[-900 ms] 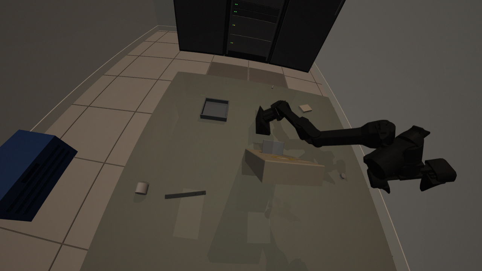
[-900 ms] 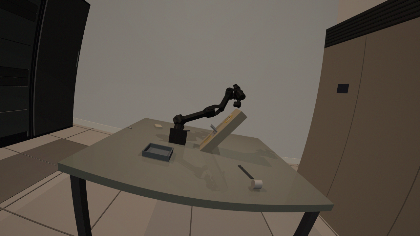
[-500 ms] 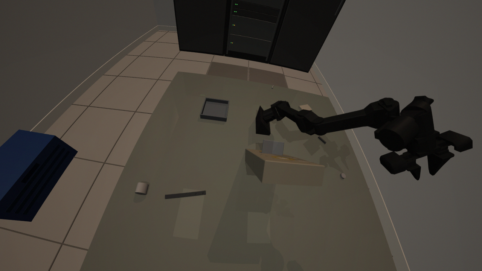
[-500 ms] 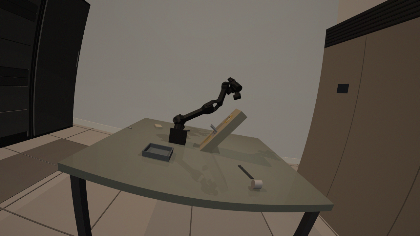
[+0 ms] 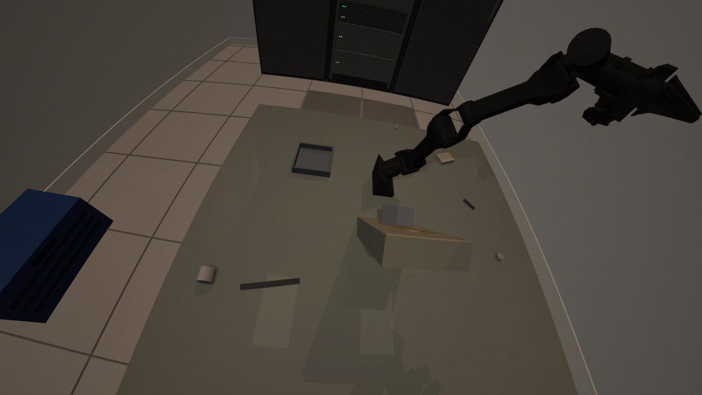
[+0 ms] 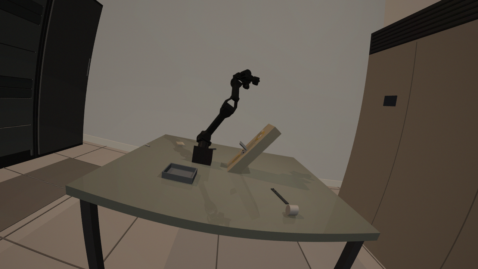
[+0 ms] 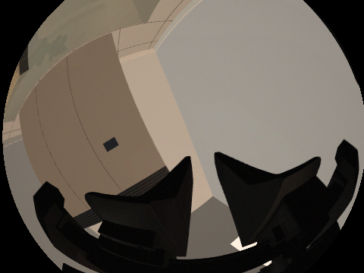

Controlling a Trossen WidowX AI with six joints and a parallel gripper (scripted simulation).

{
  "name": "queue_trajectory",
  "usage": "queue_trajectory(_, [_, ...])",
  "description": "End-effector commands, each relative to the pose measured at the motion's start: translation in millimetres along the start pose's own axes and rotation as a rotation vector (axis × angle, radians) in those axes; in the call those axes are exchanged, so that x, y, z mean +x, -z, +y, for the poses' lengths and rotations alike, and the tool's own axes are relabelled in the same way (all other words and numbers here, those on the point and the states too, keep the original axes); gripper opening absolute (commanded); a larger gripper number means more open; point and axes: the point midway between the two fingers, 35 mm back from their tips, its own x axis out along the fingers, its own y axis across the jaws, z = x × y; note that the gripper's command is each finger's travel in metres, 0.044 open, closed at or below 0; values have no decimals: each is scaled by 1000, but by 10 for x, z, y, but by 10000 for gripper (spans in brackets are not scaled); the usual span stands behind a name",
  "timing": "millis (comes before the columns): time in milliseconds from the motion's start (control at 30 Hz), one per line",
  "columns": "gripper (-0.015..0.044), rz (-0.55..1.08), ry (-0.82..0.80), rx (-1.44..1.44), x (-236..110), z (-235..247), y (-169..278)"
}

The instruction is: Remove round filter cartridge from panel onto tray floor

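The tan service panel [image 5: 426, 253] [image 6: 257, 145] leans tilted on the table in front of the arm's base. A grey plate [image 5: 397, 213] [image 6: 242, 145] stands off its face. The round cartridge itself is too small and dark to make out on the face. The dark grey tray [image 5: 312, 171] [image 6: 177, 177] sits empty to the left of the base. My gripper [image 5: 684, 98] [image 6: 255, 80] [image 7: 202, 159] is raised high above the table, off to the right, facing the wall and a tan cabinet. Its fingers stand close together with a narrow gap and nothing between them.
A white cylinder [image 5: 207, 274] [image 6: 292, 209] and a dark bar [image 5: 269, 283] [image 6: 279, 195] lie near the table's front. A small tan square [image 5: 445, 157] [image 6: 180, 143], a dark stub [image 5: 468, 203] and a white disc [image 5: 499, 255] lie on the right side. A blue box [image 5: 44, 250] is on the floor.
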Motion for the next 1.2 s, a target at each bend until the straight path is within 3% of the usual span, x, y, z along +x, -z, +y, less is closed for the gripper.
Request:
queue_trajectory(0, [93,174,44,-244,-374,-614,129])
queue_trajectory(333, [93,465,111,-803,-956,-1834,-194])
queue_trajectory(633, [93,535,164,-1335,-865,-2486,-1146])
queue_trajectory(900, [93,401,191,-1769,-328,-2343,-2097])
queue_trajectory(1167, [93,87,180,-2081,300,-1467,-2742])
